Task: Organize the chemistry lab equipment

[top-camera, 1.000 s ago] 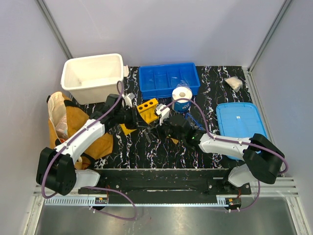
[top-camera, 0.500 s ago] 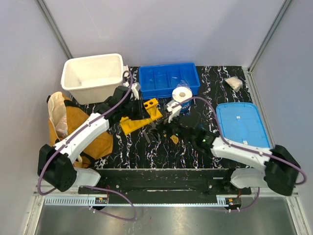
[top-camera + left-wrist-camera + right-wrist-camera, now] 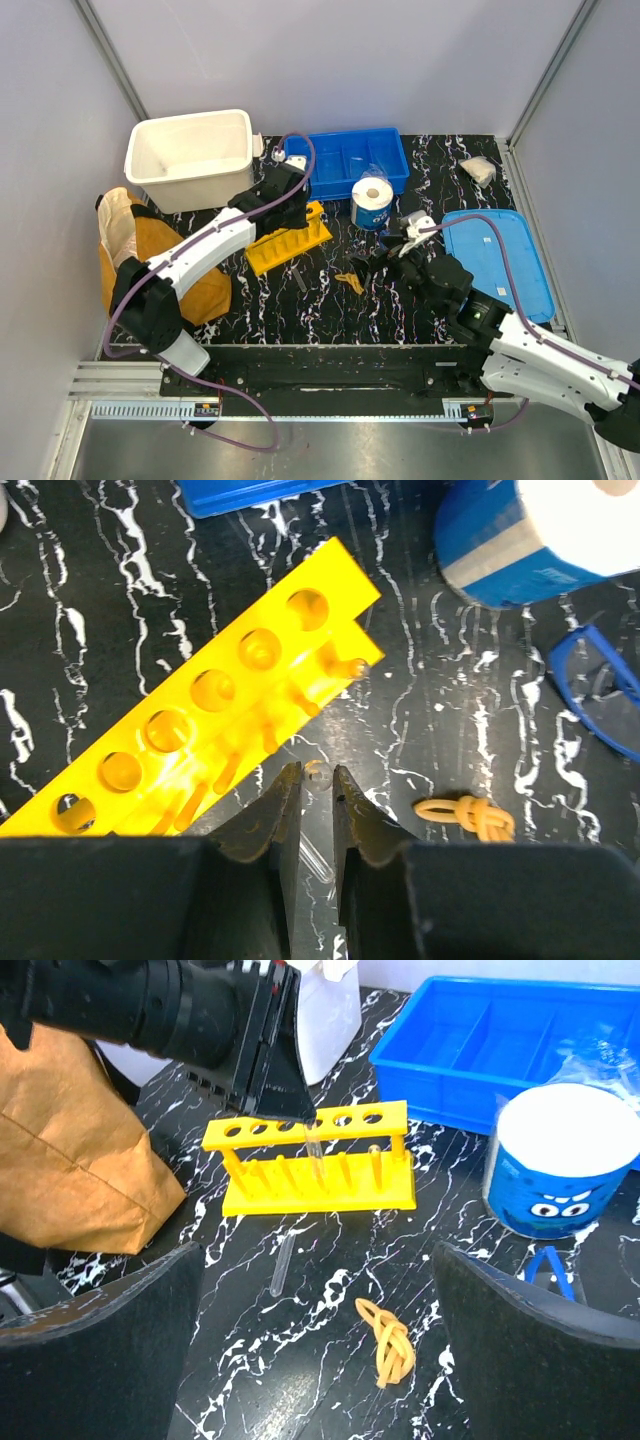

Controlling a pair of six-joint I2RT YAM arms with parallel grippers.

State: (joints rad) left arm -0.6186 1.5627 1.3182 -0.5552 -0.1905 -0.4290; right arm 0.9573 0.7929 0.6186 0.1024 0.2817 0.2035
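Observation:
The yellow test-tube rack (image 3: 288, 240) (image 3: 200, 740) (image 3: 310, 1160) stands on the black table. My left gripper (image 3: 290, 212) (image 3: 318, 780) hangs just above its near side, shut on a clear tube (image 3: 318, 773) (image 3: 315, 1150) held upright. A second clear tube (image 3: 282, 1265) (image 3: 301, 280) lies flat in front of the rack. A knotted yellow band (image 3: 388, 1350) (image 3: 465, 815) (image 3: 350, 282) lies to its right. The blue-rimmed goggles (image 3: 600, 695) (image 3: 550, 1265) lie beside the paper roll. My right gripper (image 3: 385, 262) (image 3: 320, 1360) is open and empty, back from the band.
A blue-wrapped paper roll (image 3: 372, 203) (image 3: 555, 1175) stands right of the rack. Behind are a white bin (image 3: 190, 155) and a blue divided tray (image 3: 345, 160). A blue lid (image 3: 495, 255) lies at the right, a tan bag (image 3: 150, 260) at the left.
My right gripper opened and drew back to the right, away from the rack. The left gripper carried its tube toward the far side, to the rack, which now sits lengthwise on the table.

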